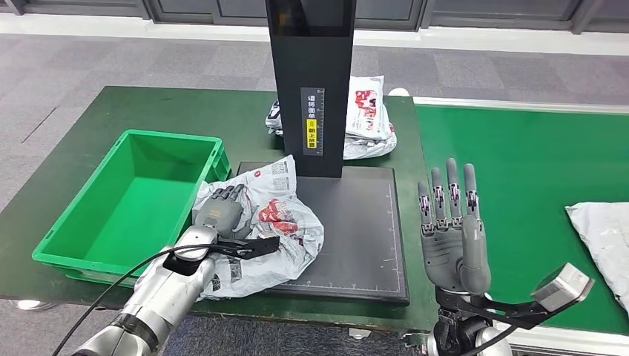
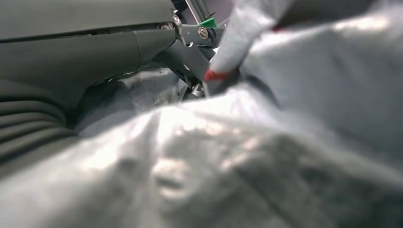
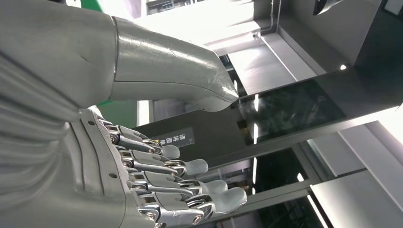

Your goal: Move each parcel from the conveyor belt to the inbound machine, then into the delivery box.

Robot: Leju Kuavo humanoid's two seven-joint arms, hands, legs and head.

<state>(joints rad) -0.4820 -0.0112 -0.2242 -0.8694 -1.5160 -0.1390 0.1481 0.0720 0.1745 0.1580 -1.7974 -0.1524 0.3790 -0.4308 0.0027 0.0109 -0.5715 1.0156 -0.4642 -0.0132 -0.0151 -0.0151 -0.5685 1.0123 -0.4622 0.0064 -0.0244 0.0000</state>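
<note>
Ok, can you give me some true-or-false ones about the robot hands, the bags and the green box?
1. The left robot hand holds a crumpled parcel. True.
2. The green delivery box has a parcel inside. False: it is empty.
3. The right robot hand holds a parcel. False: it is open and raised, holding nothing.
4. A parcel lies on the conveyor belt. True.
5. More parcels lie behind the black inbound machine. True.

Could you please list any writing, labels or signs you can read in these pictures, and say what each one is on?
Black column of the inbound machine: a strip label of vertical Chinese characters, partly on yellow, too small to read.
Parcel under the left hand: red and black print, unreadable.
Parcels behind the column: red print, too small.
Nothing else legible.
</note>
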